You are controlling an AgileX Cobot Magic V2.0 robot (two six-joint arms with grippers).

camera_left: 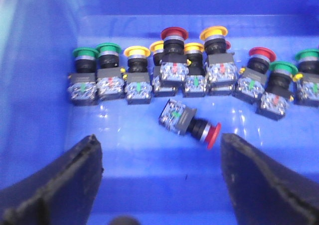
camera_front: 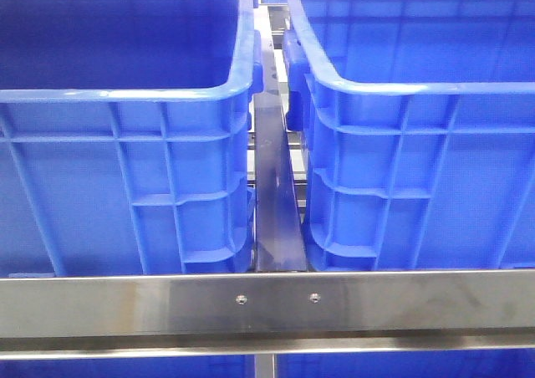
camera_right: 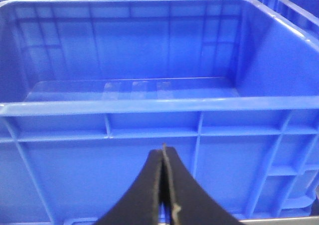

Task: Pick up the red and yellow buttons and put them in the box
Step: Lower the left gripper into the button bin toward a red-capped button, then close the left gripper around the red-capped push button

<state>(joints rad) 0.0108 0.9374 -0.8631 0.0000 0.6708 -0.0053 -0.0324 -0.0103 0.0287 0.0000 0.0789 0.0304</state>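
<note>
In the left wrist view, several push-buttons stand in a row on the floor of a blue crate [camera_left: 45, 85]. Among them are a red-capped one [camera_left: 174, 34] and a yellow-capped one [camera_left: 214, 33]. One red button [camera_left: 189, 124] lies on its side apart from the row, its cap towards my right finger. My left gripper [camera_left: 159, 140] is open and empty, just in front of that lying button. My right gripper [camera_right: 163, 151] is shut on nothing, outside the near wall of an empty blue box [camera_right: 149, 107]. Neither gripper shows in the front view.
Green-capped buttons [camera_left: 84, 52] stand at both ends of the row. The front view shows two blue crates, left [camera_front: 125, 94] and right [camera_front: 401, 85], with a dark gap and metal strip [camera_front: 276, 194] between them. A steel rail [camera_front: 376, 303] runs across in front.
</note>
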